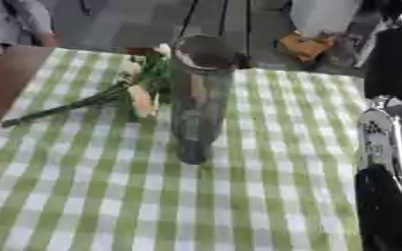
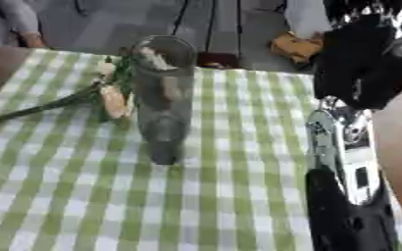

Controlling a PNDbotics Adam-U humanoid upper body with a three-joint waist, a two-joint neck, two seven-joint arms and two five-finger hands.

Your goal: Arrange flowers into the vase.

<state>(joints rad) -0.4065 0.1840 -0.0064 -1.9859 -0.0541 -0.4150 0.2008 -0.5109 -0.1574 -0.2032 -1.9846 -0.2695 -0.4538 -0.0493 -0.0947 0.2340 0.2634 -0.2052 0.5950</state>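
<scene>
Right hand (image 2: 359,63) raised well right of vase (image 1: 200,93), finger state indiscernible (blurred). Flowers (image 1: 140,93) flat behind it. Risk: toppling tall glass reaching across.

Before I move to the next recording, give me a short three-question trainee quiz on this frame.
1. True or false: the glass vase stands upright on the green checked tablecloth.
2. Where are the flowers? A) standing in the vase B) lying on the cloth to the vase's left C) on the floor
3. Fill in: the robot's right arm shows along the ____ edge of the view.

Key: 1 true. 2 B; their long green stems stretch away toward the left edge, and no stems show in the vase. 3 right; only the right hand can be made out.
</scene>
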